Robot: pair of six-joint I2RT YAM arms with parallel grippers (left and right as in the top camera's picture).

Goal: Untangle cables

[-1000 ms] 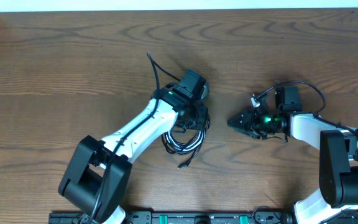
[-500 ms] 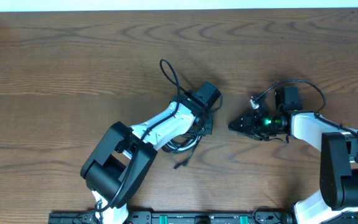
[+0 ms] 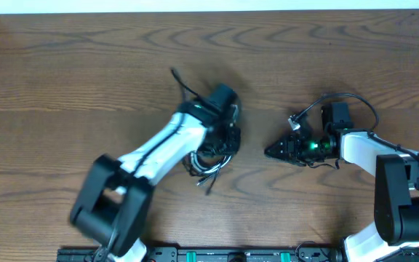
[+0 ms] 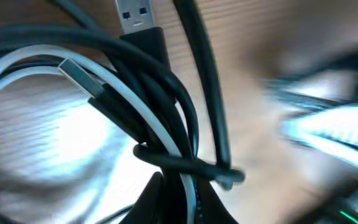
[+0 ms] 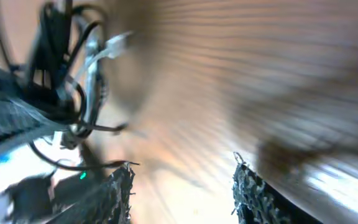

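Brown wood-grain table [image 3: 64,65], seen from overhead: the left arm [image 3: 158,145] stretches forward and inward, with the left gripper [image 3: 226,135] low over the cables [image 3: 209,159], a dark tangle near the table's middle, likely gripped there to lift the knot. The right gripper [image 3: 270,151] points left toward it, near but apart. Left wrist view: the fingers [image 4: 157,199] are pressed together on the bundle, a white cable [image 4: 36,62] wrapped by black cables [image 4: 185,106], with a USB plug [image 4: 135,15] jutting up. Right wrist view, blurred: the fingers [image 5: 120,193] stand apart, apparently with nothing between them, aimed at the tangle, probably to take a strand.
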